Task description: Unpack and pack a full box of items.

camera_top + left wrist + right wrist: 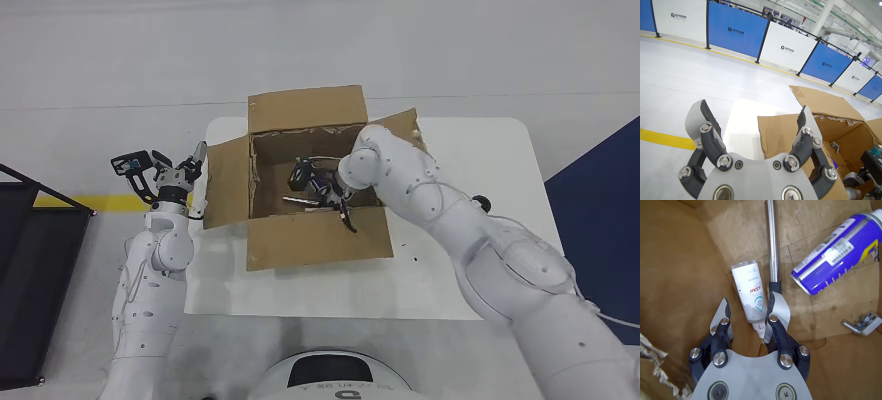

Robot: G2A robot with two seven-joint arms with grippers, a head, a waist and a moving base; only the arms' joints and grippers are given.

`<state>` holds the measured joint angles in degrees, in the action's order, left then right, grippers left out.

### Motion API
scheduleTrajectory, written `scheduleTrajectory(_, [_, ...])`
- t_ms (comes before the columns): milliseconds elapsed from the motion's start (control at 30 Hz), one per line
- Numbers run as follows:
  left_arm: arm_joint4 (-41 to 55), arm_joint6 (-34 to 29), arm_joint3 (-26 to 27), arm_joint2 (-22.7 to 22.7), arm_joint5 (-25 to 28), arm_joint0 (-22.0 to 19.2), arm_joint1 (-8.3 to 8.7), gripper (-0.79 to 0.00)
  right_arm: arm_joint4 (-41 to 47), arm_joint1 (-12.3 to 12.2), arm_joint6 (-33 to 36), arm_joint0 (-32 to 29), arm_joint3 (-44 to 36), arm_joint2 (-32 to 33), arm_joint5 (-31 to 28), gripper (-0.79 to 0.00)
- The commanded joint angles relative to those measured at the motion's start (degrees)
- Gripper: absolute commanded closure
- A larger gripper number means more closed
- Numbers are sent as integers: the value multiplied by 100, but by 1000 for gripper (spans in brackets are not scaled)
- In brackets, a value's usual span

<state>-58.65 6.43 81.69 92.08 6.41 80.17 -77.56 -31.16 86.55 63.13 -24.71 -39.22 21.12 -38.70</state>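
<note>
right tool [749, 303], jaws apart, astride white bottle [750, 289] inside cardboard box [677, 256]

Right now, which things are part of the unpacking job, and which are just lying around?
Part of the job: cardboard box, and inside it the white bottle, metal rod, blue spray can and metal bracket; the right pincer, open around the bottle; the left pincer, open beside the box.

Just there: white table under the box, fence panels, yellow floor line.
</note>
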Motion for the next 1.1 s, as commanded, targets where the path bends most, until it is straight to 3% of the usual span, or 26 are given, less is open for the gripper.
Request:
scheduleTrajectory(0, [-1,0,0,0,1,0,0,-785,-82,51,-94,17,79,-42,-28,-428])
scheduleTrajectory(267, [-1,0,0,0,1,0,0,-785,-505,311,-421,39,432,-282,-163,-496])
scheduleTrajectory(333, [-1,0,0,0,1,0,0,-785,-545,387,-421,46,538,-334,-214,-471])
scheduleTrajectory(367, [-1,0,0,0,1,0,0,-785,-555,425,-421,51,592,-356,-244,-376])
scheduleTrajectory(467, [-1,0,0,0,1,0,0,-785,-585,532,-441,96,770,-396,-285,-262])
scheduleTrajectory(533, [-1,0,0,0,1,0,0,-785,-596,589,-466,162,889,-399,-329,0])
scheduleTrajectory(733, [-1,0,0,0,1,0,0,-785,-357,621,-625,505,1222,-194,-670,0])
scheduleTrajectory(1067, [-1,0,0,0,1,0,0,-785,-182,346,-905,764,1134,194,-874,0])
